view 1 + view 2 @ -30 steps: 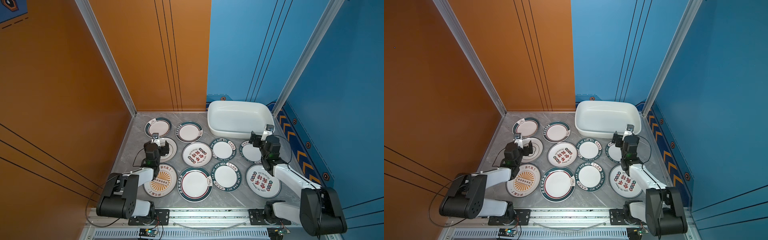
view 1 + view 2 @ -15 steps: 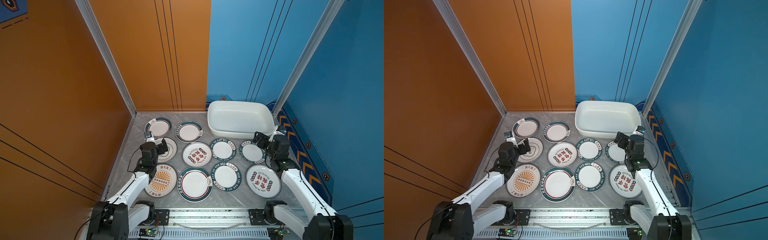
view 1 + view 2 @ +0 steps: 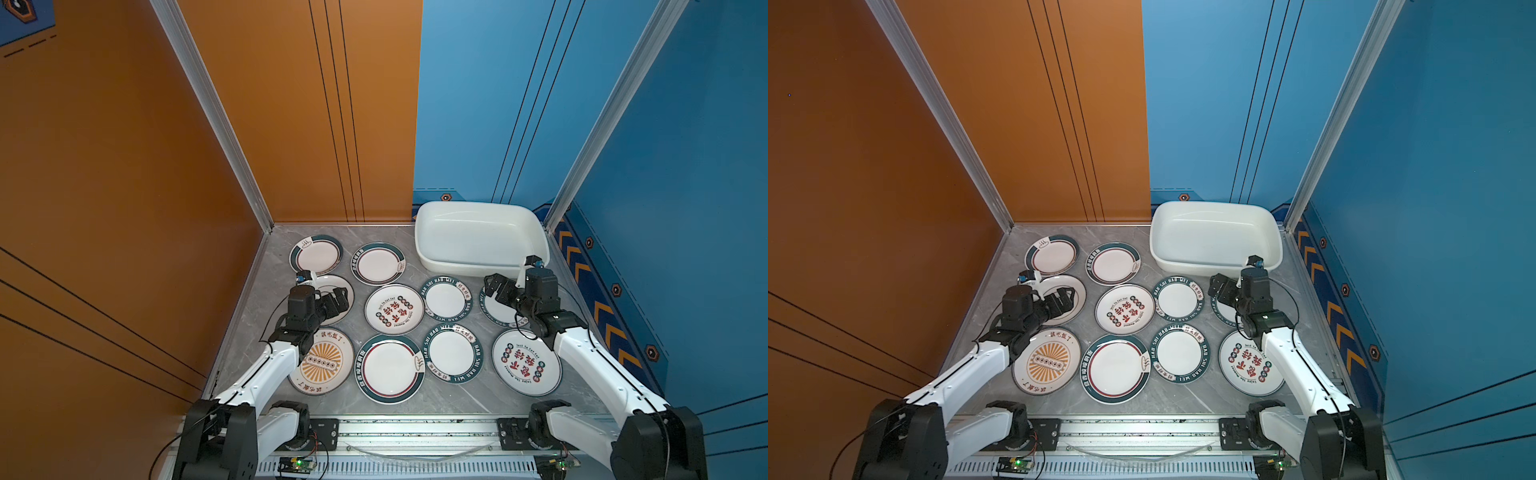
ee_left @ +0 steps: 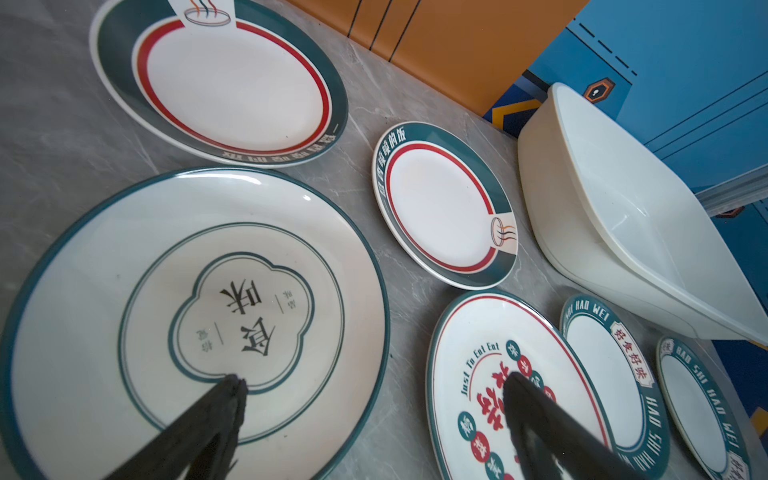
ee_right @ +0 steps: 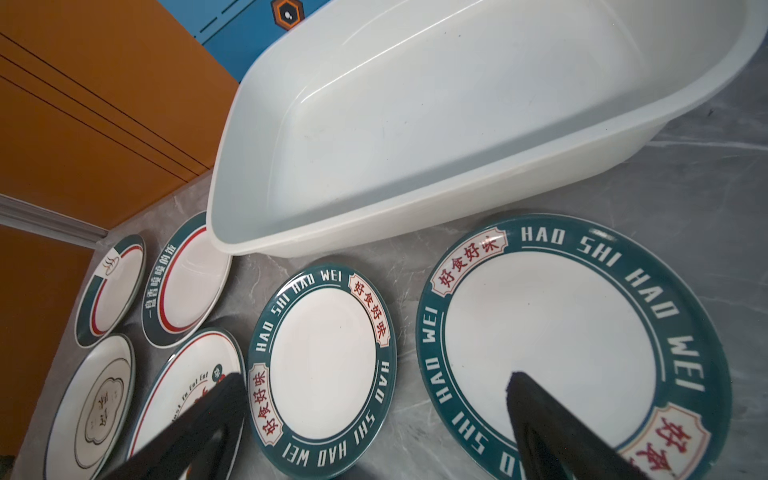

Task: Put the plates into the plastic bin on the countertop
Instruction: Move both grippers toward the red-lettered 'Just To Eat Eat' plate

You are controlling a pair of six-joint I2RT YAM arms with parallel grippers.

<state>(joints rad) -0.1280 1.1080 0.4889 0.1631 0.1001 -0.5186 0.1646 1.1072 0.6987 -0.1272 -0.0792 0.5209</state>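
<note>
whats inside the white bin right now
Nothing visible: the plastic bin shows only bare white floor and walls inside, in both top views. The plates lie outside it on the countertop. Its near wall hides a thin strip of floor from above.

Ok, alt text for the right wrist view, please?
Open right gripper above a white plate with a green HAO SHI HAO WEI rim, on the grey marble countertop. The empty white plastic bin sits just beyond it; five more plates lie alongside.
</note>
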